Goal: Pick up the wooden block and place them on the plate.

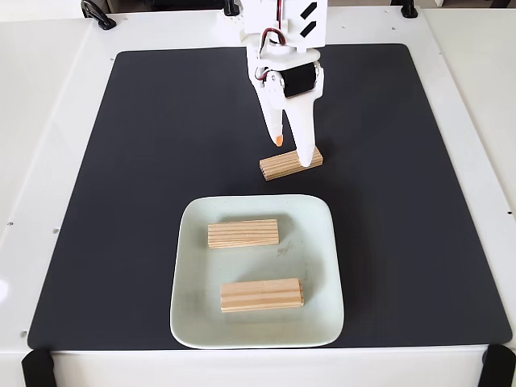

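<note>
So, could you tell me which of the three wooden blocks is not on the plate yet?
The block on the black mat, right under the gripper; the other two lie on the plate.

No readable text, labels, brands or numbers on anything in fixed view.
</note>
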`<state>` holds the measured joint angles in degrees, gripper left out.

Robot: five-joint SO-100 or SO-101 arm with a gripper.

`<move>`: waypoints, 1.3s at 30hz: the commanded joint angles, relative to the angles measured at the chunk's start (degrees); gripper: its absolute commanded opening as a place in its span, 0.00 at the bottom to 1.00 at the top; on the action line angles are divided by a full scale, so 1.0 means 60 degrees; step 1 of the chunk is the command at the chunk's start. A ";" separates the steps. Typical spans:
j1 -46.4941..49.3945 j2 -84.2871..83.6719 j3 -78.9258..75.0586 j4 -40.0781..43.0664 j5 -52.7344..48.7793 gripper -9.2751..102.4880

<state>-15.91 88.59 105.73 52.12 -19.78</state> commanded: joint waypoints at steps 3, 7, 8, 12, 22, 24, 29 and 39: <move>0.0088 -0.0234 -0.0674 0.0278 0.0088 0.33; 0.0132 -0.0322 -0.0615 0.0264 0.0103 0.33; 0.0132 -0.0322 -0.0571 0.0264 0.0103 0.33; 0.0146 -0.0366 -0.0513 0.0264 0.0117 0.31; 0.0117 -0.1201 -0.0937 0.0249 0.0557 0.31; 0.0103 -0.1274 -0.0937 0.0190 0.0571 0.31; 0.0059 -0.1377 -0.0937 0.0132 0.0571 0.31; 0.0029 -0.1406 -0.0937 0.0117 0.0586 0.31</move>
<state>-15.38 80.24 101.78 53.44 -16.44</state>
